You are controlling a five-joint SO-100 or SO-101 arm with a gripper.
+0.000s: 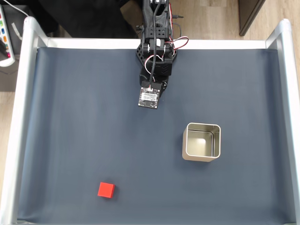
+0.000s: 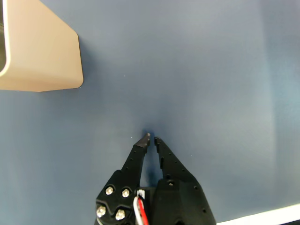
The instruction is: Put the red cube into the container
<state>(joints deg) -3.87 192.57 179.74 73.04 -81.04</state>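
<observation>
The arm (image 1: 154, 42) is black plastic, with red, white and black wires looping beside its joints. Above the gripper (image 2: 151, 138) sits a small camera board (image 1: 149, 97). The fingers (image 2: 139, 150) are black and tapered, with silver screws and a red-and-white wire at their base.

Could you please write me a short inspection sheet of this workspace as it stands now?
Surface: dark blue mat, flat, inside a white frame.
Job's things: red cube on the mat near the bottom edge of the fixed view, left of centre; container upright, open, nothing seen inside, well apart from the cube.
Clutter: nothing seen on the mat.
Gripper: gripper shut, holding nothing, tips just above bare mat, near the arm's base.
Cables: red, white and black wires looped at the arm, clear of the mat.
Surroundings: wooden floor; a white object with coloured buttons at the top left of the fixed view.
</observation>
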